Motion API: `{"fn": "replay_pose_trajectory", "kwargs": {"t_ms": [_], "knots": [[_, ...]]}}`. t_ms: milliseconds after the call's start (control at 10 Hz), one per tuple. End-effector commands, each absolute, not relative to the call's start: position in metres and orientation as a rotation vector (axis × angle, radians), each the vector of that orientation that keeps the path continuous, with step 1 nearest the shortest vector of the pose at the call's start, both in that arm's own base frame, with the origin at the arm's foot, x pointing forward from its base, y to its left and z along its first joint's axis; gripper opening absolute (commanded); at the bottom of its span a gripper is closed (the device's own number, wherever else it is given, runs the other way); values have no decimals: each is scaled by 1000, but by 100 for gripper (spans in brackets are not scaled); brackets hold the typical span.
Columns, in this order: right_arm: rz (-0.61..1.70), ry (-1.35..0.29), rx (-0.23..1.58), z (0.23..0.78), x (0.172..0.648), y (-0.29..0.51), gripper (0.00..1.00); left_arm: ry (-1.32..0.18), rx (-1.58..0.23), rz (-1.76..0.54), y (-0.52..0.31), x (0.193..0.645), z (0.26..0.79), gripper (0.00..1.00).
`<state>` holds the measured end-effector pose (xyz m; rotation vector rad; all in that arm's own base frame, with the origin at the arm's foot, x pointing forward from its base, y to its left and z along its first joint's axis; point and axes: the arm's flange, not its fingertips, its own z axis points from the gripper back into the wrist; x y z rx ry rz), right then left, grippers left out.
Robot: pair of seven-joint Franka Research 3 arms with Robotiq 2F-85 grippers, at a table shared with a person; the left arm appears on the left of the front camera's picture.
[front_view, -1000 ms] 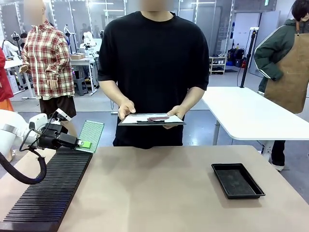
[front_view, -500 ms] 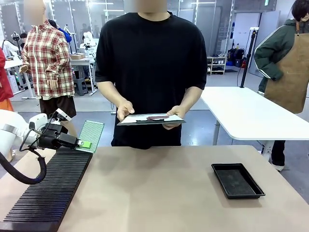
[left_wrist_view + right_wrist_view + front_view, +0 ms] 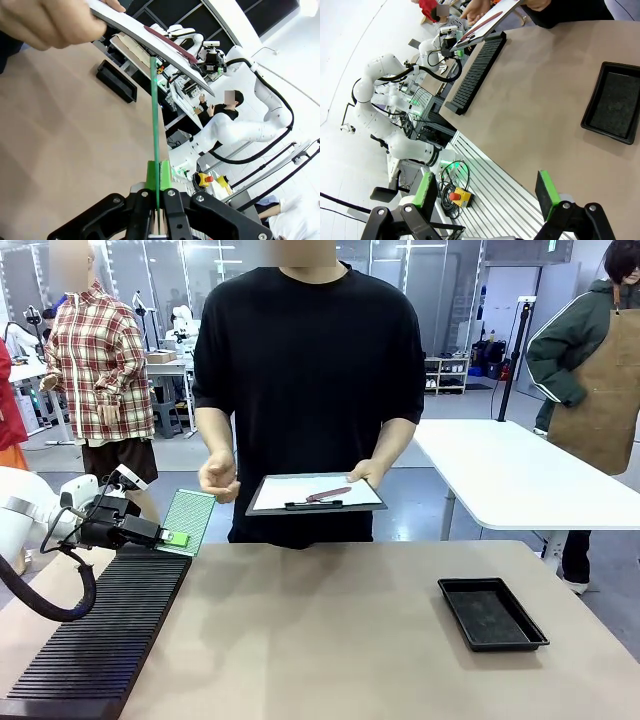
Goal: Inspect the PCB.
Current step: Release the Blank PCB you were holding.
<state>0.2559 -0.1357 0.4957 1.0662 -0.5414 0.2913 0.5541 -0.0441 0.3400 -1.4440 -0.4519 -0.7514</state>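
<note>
- Left gripper (image 3: 172, 537) pinches the green PCB (image 3: 191, 517) by its lower edge, at the far end of the black slotted rack (image 3: 100, 630).
- Right gripper (image 3: 485, 189) hangs spread wide, holding nothing.

A: Setting is a robotics lab or workshop hall, not a home. Smooth grey floor (image 3: 190, 455), glazed partitions (image 3: 190, 265) along the back.
B: What shows it near the bench?
A: A yellow box with a red emergency-stop button (image 3: 456, 196), beside a ribbed aluminium base (image 3: 500, 185), with loose cables (image 3: 455, 171) looped around.
B: Farther off?
A: A white worktable (image 3: 510, 480), a stocked shelf trolley (image 3: 450, 375), a black stand pole (image 3: 513, 360) — and a mannequin in a brown work apron (image 3: 600, 400).
</note>
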Motion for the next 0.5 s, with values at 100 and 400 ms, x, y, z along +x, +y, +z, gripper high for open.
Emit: {"fn": "replay_pose_trajectory", "kwargs": {"t_ms": [100, 400], "knots": [[302, -557, 1072, 496, 256, -137, 100, -444, -1433, -758, -46, 554, 343, 3], [302, -557, 1072, 496, 256, -137, 100, -444, -1433, -758, -46, 554, 343, 3]]}}
